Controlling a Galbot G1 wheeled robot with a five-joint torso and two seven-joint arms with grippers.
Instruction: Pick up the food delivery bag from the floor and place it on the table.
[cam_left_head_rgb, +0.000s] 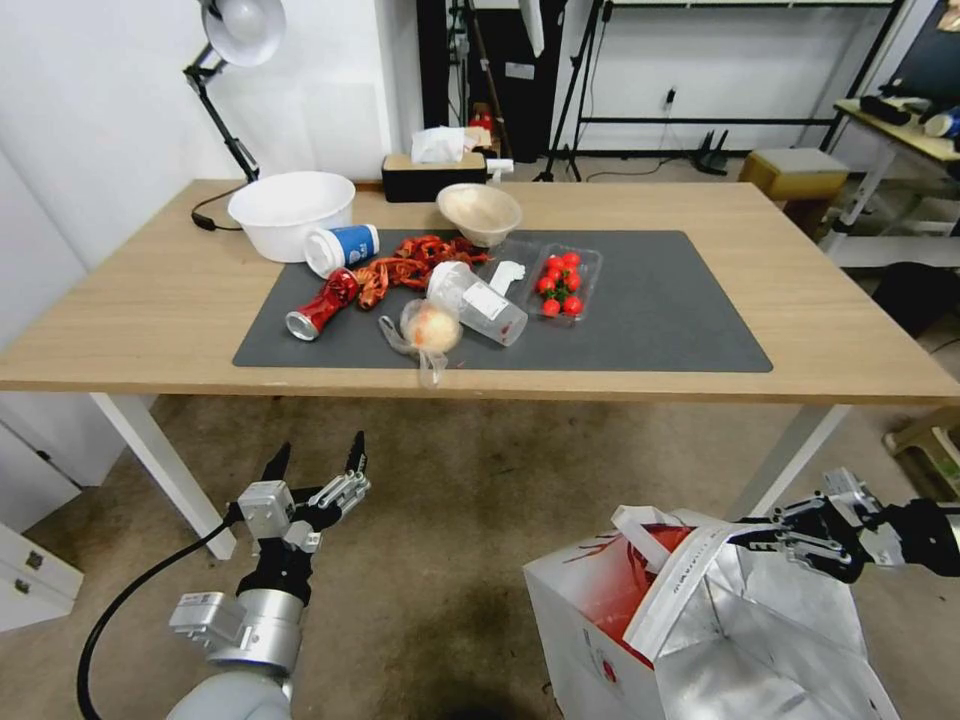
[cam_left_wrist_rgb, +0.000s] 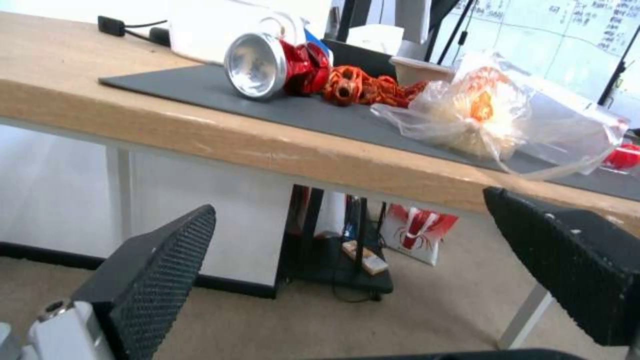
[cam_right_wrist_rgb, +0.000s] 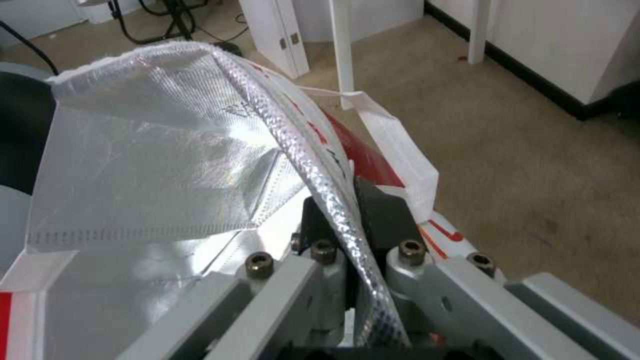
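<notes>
The food delivery bag stands low at the right in the head view, white with a red panel, its silver foil lining open to the top. Its base is cut off by the picture's lower edge. My right gripper is shut on the bag's upper rim, and the right wrist view shows the black pads clamping the foil edge beside a white handle. Over the carpeted floor, in front of the table, my left gripper hangs open and holds nothing.
The dark mat carries a white bowl, a cup, a red can, crayfish, a clear plastic bag of orange food and a tomato tray. A white table leg stands just behind the bag. The table's right end is bare wood.
</notes>
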